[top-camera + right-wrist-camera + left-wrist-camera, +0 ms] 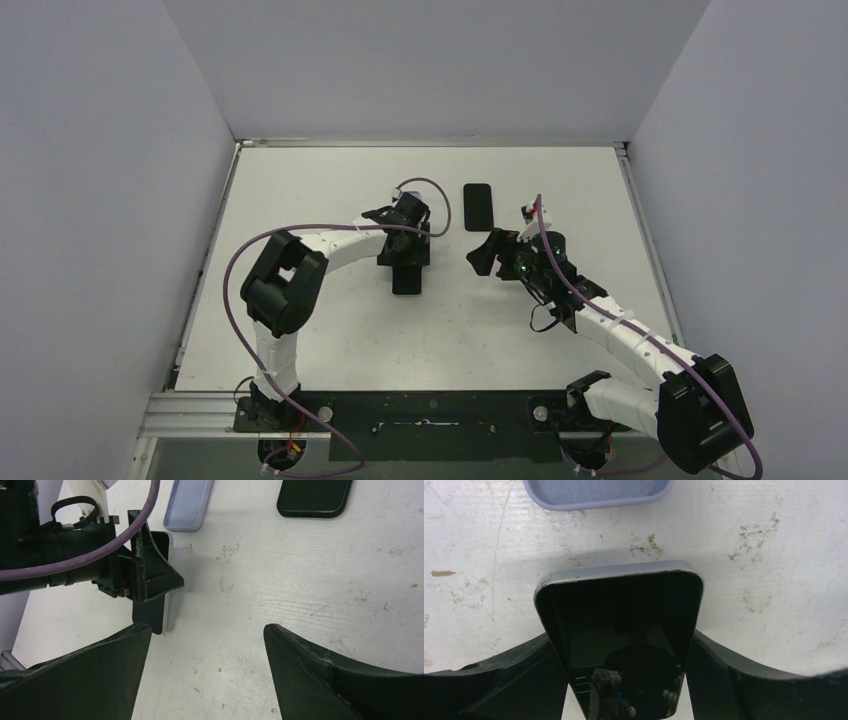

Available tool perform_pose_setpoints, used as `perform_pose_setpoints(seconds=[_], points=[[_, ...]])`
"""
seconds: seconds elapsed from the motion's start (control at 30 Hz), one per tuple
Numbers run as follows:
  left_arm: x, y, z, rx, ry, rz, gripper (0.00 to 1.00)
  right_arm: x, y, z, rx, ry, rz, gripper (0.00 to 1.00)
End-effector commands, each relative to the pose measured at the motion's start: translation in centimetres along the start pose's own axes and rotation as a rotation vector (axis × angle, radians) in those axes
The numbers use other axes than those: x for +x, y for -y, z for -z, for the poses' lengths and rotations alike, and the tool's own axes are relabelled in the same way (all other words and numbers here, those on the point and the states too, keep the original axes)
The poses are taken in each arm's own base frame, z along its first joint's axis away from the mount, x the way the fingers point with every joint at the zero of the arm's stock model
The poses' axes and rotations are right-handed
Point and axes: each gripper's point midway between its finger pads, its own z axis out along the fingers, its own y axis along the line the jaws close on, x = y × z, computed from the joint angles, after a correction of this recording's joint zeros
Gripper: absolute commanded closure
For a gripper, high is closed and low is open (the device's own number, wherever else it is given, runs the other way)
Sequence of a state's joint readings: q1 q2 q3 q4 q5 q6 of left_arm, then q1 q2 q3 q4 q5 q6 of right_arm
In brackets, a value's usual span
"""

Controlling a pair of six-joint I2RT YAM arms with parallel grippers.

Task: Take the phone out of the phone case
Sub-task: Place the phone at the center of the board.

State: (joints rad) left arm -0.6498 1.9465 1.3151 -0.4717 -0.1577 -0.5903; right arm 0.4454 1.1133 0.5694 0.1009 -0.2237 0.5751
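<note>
The phone (624, 625), black-screened with a silver rim, is held tilted between my left gripper's (624, 647) fingers (524, 670), which press on its long edges. It is out of the lavender case (594, 492), which lies empty on the table just beyond its far end. In the top view the left gripper (405, 255) holds the phone (407, 282) low at the table's middle; the case is hidden there. My right gripper (207, 630) is open and empty to the right (485, 253). Its view shows the phone (150, 617) and case (190, 505).
A second black phone-shaped slab (478, 205) lies flat behind the right gripper; it also shows in the right wrist view (314, 497). The white table (330, 330) is walled on the left, right and back.
</note>
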Motion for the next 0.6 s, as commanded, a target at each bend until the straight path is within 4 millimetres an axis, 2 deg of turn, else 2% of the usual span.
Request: perform_pose_setpoints(seconds=[0.0, 0.2, 0.57], points=[[-1.2, 0.7, -0.3, -0.005, 0.009, 0.030, 0.76, -0.2, 0.9, 0.5, 0.028, 0.026, 0.011, 0.15], [-0.4, -0.5, -1.4, -0.064, 0.004, 0.069, 0.57, -0.1, 1.3, 0.9, 0.039, 0.031, 0.008, 0.14], [0.4, -1.0, -2.1, -0.087, -0.022, 0.059, 0.32, 0.2, 1.6, 0.7, 0.038, 0.027, -0.002, 0.14]])
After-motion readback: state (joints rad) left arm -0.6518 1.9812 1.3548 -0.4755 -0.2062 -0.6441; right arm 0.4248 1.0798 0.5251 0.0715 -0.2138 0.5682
